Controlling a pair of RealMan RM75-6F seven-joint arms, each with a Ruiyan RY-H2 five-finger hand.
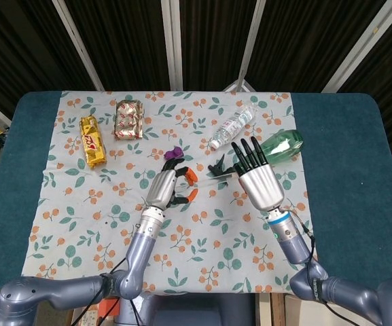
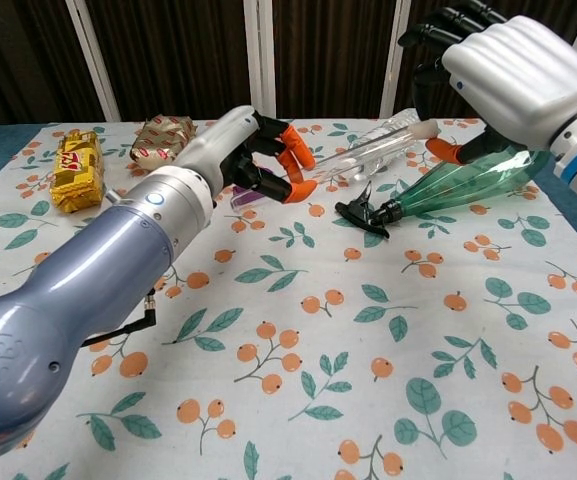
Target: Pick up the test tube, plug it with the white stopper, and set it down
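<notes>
Head view first: the left hand and right hand face each other over the flowered cloth, a thin clear test tube spanning between them. The right hand's fingers are stretched out; I cannot tell its grip here.

Chest view: the test tube is lifted, a white stopper apparently at its right-hand end, with the right hand over that end. The left hand pinches the other end. Plugging seems underway; setting down remains.

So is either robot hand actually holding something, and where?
Right robot hand pinches the test tube near its stoppered end; the left robot hand touches its other end.
</notes>
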